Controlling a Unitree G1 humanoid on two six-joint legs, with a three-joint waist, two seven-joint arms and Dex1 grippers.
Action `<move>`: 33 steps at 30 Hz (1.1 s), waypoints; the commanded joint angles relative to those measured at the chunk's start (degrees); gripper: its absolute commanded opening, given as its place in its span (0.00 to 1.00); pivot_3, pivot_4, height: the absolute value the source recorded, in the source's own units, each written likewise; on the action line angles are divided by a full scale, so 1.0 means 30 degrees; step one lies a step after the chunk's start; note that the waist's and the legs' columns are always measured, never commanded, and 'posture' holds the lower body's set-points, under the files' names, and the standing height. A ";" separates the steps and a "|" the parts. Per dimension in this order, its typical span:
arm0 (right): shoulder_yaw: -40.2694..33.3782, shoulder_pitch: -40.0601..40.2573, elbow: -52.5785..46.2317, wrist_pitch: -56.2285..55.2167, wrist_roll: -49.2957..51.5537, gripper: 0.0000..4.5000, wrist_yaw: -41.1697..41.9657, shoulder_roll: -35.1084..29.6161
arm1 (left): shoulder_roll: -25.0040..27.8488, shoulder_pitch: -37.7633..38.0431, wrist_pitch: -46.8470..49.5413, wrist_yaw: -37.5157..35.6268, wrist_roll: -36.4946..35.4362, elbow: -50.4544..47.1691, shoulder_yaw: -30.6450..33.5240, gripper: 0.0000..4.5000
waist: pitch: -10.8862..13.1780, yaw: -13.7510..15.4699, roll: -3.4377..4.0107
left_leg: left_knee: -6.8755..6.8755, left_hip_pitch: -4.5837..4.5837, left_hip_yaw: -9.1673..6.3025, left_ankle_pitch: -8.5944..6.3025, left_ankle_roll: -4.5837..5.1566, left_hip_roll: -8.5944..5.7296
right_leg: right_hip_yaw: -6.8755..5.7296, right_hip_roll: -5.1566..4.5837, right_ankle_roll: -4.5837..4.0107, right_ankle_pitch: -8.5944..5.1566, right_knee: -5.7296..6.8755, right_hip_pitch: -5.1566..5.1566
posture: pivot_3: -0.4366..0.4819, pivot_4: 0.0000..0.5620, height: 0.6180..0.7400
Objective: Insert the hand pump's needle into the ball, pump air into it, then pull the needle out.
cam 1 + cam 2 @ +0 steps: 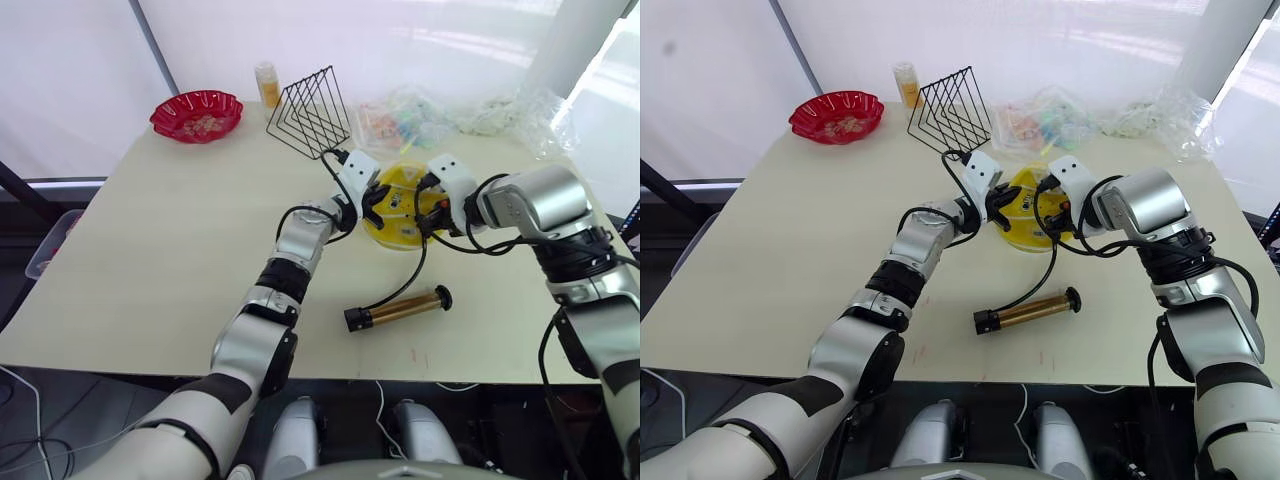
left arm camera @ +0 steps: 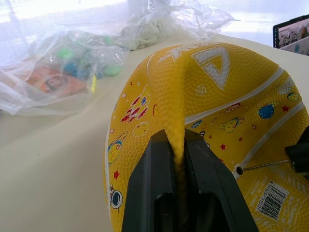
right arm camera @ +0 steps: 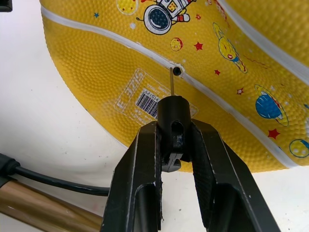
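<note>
Left arm: reaches forward across the table, forearm angled toward the far centre; the left gripper meets the ball on its left side.
Left jaws: clenched on a raised fold of the ball's yellow skin, pinched between both fingers.
Right arm: elbow bent out to the right, forearm turned inward; the right gripper sits at the ball's right side.
Right jaws: clamped on the black fitting that carries the needle.
Needle: tip just beside the small valve hole on a white seam; whether it has entered cannot be told.
Ball: sagging, held up between the two grippers, toward the far centre.
Hand pump: lying flat near the front edge, its hose curving up to the right gripper.
Open room: broad bare tabletop to the left and front left.
Far edge: red bowl, wire rack, small bottle, plastic bags.
</note>
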 commanded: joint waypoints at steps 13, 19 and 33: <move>0.0772 -0.0238 0.2570 -0.0644 -0.1402 0.07 0.0176 0.0601 | -0.0175 0.0041 -0.0055 0.0292 -0.0085 -0.0564 0.0019 0.01 | -0.0003 0.0002 0.0004 | 0.0007 0.0005 -0.0007 0.0000 0.0000 0.0000 | -0.0012 -0.0003 0.0000 0.0000 0.0006 0.0011 | 0.48 0.27 0.97; 0.0423 -0.0133 0.2883 -0.0375 -0.1656 0.07 -0.0085 0.0685 | -0.0159 0.0217 -0.0007 0.0269 -0.0070 -0.0755 -0.0050 0.01 | -0.0004 0.0004 0.0006 | 0.0009 0.0010 -0.0009 0.0000 -0.0001 0.0000 | -0.0014 -0.0004 -0.0001 0.0000 0.0010 0.0016 | 0.48 0.27 0.97; 0.0034 -0.0827 0.3665 -0.0195 -0.1888 0.07 -0.0352 0.1839 | -0.0573 0.1041 0.1134 -0.1352 -0.0553 -0.1736 -0.0531 0.01 | -0.0008 -0.0092 0.0011 | 0.0008 0.0062 0.0001 0.0000 0.0000 0.0001 | -0.0001 -0.0005 -0.0002 0.0000 0.0030 0.0048 | 0.48 0.27 0.97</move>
